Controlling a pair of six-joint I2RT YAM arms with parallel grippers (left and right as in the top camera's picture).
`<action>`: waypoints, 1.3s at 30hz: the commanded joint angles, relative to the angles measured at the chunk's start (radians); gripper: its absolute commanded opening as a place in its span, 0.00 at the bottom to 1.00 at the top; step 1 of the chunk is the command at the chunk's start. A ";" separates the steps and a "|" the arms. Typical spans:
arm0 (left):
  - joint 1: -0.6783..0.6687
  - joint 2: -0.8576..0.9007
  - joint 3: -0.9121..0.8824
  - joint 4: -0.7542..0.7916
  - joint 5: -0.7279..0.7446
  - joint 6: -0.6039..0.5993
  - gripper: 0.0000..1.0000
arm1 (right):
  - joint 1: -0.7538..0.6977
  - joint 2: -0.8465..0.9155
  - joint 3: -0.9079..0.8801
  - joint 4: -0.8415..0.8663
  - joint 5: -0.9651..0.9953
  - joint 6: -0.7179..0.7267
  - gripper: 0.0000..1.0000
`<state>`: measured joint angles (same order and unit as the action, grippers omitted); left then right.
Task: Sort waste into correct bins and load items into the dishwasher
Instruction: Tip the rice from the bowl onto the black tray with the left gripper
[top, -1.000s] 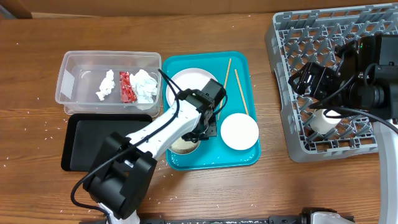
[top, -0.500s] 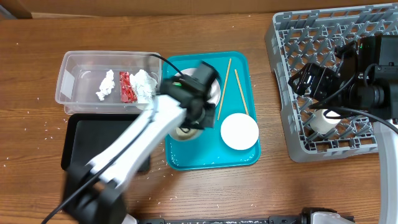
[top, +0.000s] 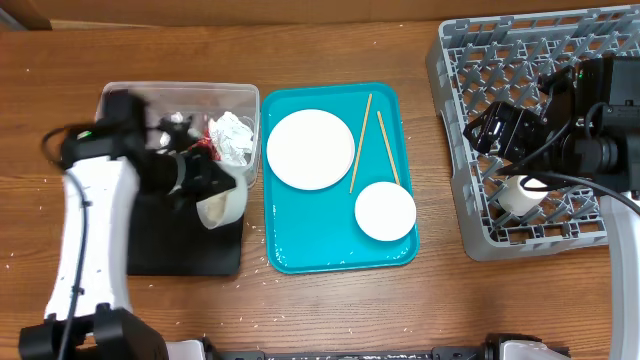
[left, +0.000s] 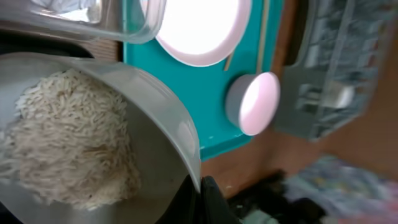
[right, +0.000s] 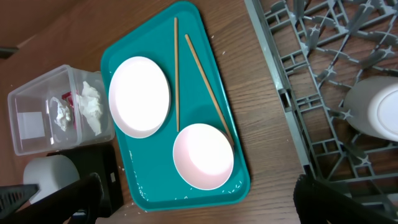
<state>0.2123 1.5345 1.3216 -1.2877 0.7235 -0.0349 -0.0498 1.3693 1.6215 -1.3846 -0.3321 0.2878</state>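
Observation:
My left gripper (top: 205, 185) is shut on the rim of the grey-green bowl (top: 224, 206) and holds it tilted over the black tray (top: 190, 252), beside the clear tub (top: 130, 100). In the left wrist view (left: 199, 190) the bowl (left: 155, 124) holds rice grains (left: 68, 149). The tub holds white tissue wads (top: 231, 134) and a partly hidden red wrapper (top: 203, 145). The white plate (top: 309, 148), the white-pinkish bowl (top: 385, 211) and two chopsticks (top: 360, 142) lie on the teal tray (top: 330, 252). My right gripper (top: 500, 130) is open and empty over the grey dish rack (top: 520, 60).
A white cup (top: 520, 198) sits in the rack's front part. Loose grains lie scattered on the wooden table and on the teal tray's front edge (right: 186, 193). The rack stands close to the right of the teal tray.
My left arm has lifted the grey-green bowl off the teal tray and swung it left, over the black tray. The right arm has not moved.

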 joint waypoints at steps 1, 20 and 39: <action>0.180 -0.003 -0.089 -0.006 0.330 0.211 0.04 | 0.006 0.000 0.008 0.002 0.010 0.000 1.00; 0.451 0.070 -0.253 -0.030 0.616 0.299 0.04 | 0.006 0.000 0.008 0.002 0.010 0.000 1.00; 0.468 0.121 -0.252 -0.005 0.729 0.480 0.04 | 0.006 0.000 0.008 0.003 0.010 0.001 1.00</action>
<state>0.6724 1.6489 1.0672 -1.3315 1.4036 0.3286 -0.0498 1.3697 1.6215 -1.3853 -0.3321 0.2882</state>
